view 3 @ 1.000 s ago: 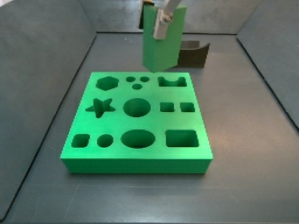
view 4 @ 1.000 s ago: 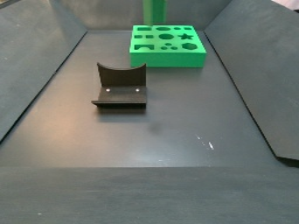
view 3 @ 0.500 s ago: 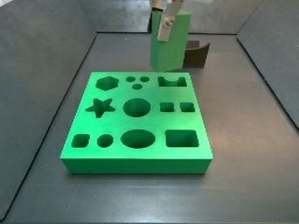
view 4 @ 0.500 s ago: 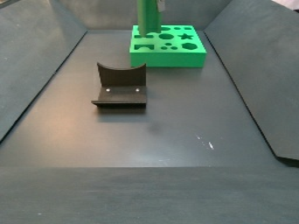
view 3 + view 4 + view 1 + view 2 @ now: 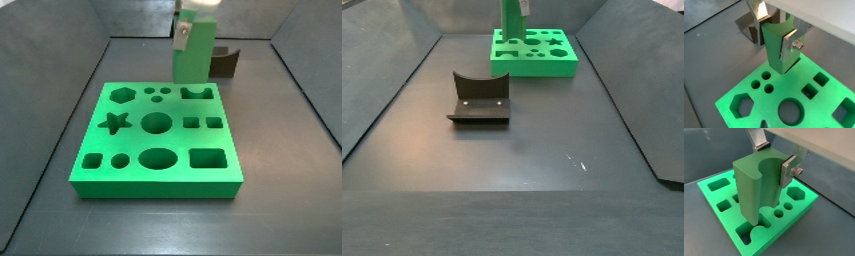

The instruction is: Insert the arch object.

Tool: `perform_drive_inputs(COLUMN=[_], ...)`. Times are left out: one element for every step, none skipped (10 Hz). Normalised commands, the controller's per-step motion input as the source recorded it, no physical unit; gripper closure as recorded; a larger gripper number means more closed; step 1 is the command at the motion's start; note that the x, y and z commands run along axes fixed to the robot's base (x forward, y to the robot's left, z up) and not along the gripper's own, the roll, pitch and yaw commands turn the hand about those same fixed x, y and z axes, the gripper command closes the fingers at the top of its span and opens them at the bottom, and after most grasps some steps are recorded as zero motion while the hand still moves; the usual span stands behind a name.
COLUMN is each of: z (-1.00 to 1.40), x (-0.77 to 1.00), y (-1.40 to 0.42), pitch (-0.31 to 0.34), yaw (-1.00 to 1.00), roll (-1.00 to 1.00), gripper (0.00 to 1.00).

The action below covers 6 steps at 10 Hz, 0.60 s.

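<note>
The arch piece (image 5: 194,58) is a tall green block with a curved notch in its upper end. My gripper (image 5: 187,32) is shut on it and holds it upright above the far edge of the green board (image 5: 134,150), just behind the board's arch-shaped slot (image 5: 198,92). In both wrist views the silver fingers (image 5: 789,44) (image 5: 790,171) clamp the piece (image 5: 776,50) (image 5: 756,190) near its top, and its lower end hangs over the board (image 5: 827,97) (image 5: 714,195). In a side view the piece (image 5: 512,22) stands over the board (image 5: 543,60).
The fixture (image 5: 480,98) stands on the dark floor apart from the board, and shows behind the piece in a side view (image 5: 225,63) and in a wrist view (image 5: 746,25). The board has several other shaped holes, among them a star (image 5: 115,123) and a hexagon (image 5: 123,94). Grey walls enclose the floor.
My gripper has carried the arch piece a little to the right, toward the arch slot; it stays upright in the grip.
</note>
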Motion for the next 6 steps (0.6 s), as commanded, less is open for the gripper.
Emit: perform_drive_inputs(z=[-0.44,-0.43,-0.45,-0.42,-0.35,-0.26], x=[0.22,0.28,0.23,0.22,0.13,0.0], y=[0.05,0.06,0.0,0.03,0.08,0.15], pitch=[0.0,0.0,0.0,0.0,0.0,0.034], yaw=[-0.23,-0.2,-0.07,-0.07,-0.15,-0.21], roll=[0.01,0.01,0.01,0.01,0.02,0.01], gripper=[1.0,1.0,1.0,1.0,1.0,1.0])
